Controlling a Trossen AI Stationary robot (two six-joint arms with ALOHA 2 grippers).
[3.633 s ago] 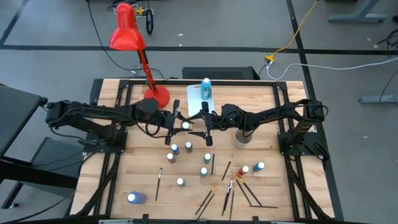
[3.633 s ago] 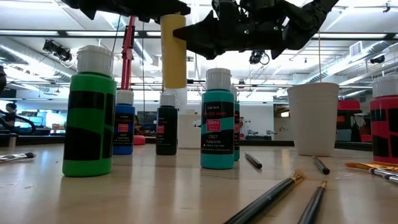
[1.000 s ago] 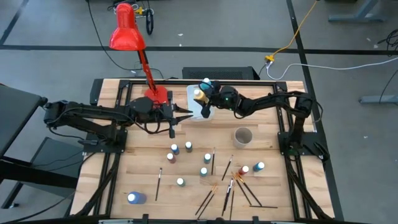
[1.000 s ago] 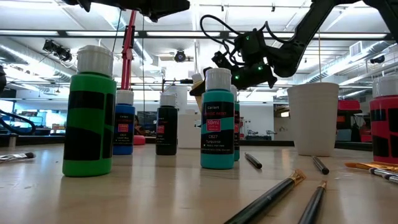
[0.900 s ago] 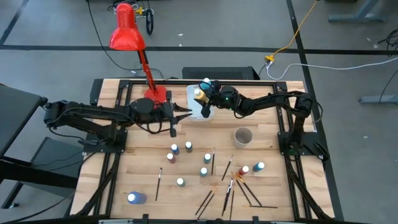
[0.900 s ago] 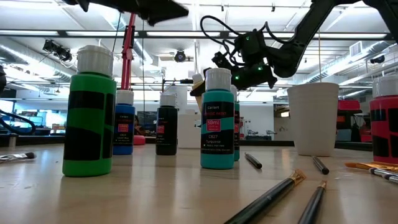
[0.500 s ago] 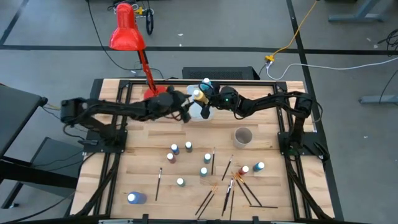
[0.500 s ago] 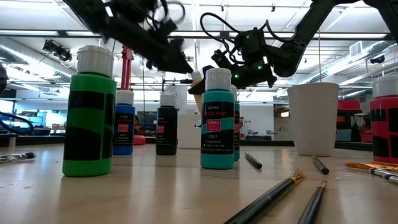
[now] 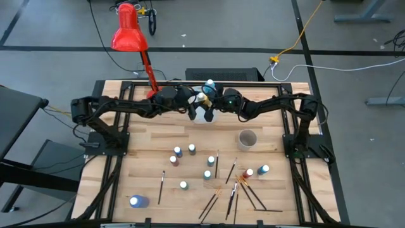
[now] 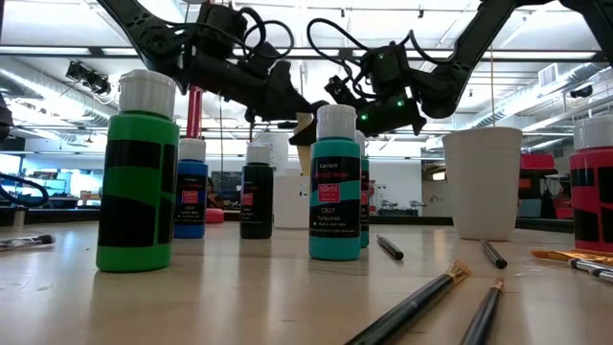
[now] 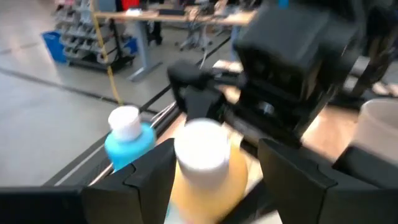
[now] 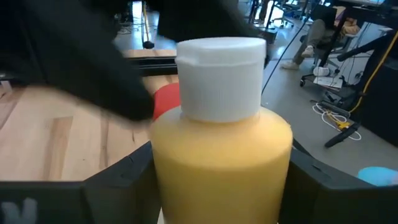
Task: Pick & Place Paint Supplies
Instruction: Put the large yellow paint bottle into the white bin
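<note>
A yellow paint bottle (image 12: 221, 155) with a white cap hangs upright over the white tub (image 9: 197, 113) at the table's far middle. My right gripper (image 9: 209, 101) is shut on it, reaching in from the right. My left gripper (image 11: 214, 180) comes level from the left and stands open. Its fingers (image 11: 149, 180) flank the same bottle (image 11: 205, 183), and no touch shows. A light blue bottle (image 9: 210, 85) lies in the tub's far end. My right gripper pinches the yellow bottle's body (image 12: 273, 162) between its two fingers (image 12: 118, 186), below the cap. The fingers come nearly level from the table's right side. The bottle stands upright in the hold, cap up, lifted clear above the tub.
The red desk lamp (image 9: 130, 35) stands at the far left, its base beside my left arm. A white cup (image 9: 247, 138) sits right of centre. Several paint bottles (image 10: 137, 172) and brushes (image 10: 421, 302) are scattered over the table's near half.
My left gripper has swung from the table's middle toward the far edge and the right, and has sunk to the height of the yellow bottle. It has opened, and its fingers now stand on either side of the bottle. My right gripper and the bottle have also moved toward the far edge and sunk.
</note>
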